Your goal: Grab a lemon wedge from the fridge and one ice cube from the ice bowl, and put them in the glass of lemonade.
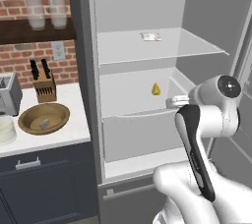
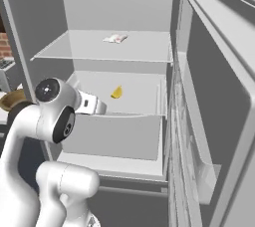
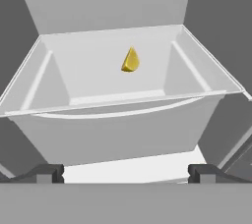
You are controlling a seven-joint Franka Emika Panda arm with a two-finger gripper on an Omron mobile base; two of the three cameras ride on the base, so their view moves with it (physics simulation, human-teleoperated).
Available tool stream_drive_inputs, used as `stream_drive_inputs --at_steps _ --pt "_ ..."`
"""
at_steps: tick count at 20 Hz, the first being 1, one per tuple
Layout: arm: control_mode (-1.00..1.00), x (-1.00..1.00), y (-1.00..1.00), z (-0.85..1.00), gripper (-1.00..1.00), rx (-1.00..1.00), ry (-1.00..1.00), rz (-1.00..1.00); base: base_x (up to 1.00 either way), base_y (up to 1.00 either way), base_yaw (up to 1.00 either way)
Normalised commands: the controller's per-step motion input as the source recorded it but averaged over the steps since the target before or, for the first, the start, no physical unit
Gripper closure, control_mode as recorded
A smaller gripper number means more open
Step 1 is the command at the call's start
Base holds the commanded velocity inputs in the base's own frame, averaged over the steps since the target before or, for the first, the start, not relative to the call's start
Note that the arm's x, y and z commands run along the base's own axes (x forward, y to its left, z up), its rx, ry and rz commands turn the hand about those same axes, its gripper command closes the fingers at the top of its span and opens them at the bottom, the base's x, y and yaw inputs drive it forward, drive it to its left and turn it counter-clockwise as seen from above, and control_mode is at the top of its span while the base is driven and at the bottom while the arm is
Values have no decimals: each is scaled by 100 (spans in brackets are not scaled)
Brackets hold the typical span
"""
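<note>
The fridge (image 1: 83,75) stands open. A tiny yellow lemon wedge (image 1: 155,89) (image 2: 117,92) (image 3: 130,61) lies toward the back of its white drawer (image 3: 123,134). My gripper (image 3: 125,174) is open and empty. It hovers in front of the drawer's front edge, facing the wedge and well short of it. In the right base view the gripper (image 2: 101,106) is level with the drawer rim. On the counter to the left sits the wooden ice bowl (image 1: 29,120), with a pale ice cube (image 1: 44,123) inside. The glass of lemonade (image 1: 5,129) stands at the left edge.
A flat white packet (image 1: 150,36) (image 2: 115,38) lies on the upper fridge shelf. The open fridge door (image 2: 214,96) runs close along the right side. A knife block (image 1: 44,83) and a toaster (image 1: 7,93) stand behind the bowl. Tall glasses (image 1: 47,7) sit on a wall shelf.
</note>
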Motion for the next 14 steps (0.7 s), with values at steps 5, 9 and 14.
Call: stream_drive_inputs --at_steps 5,9,14 --pt "-100 53 0 -4 -100 0 7 0 0 0 0" --pt "-100 52 0 -15 -100 0 5 0 0 0 0" --pt "-100 46 0 -35 -100 0 0 0 0 0 0"
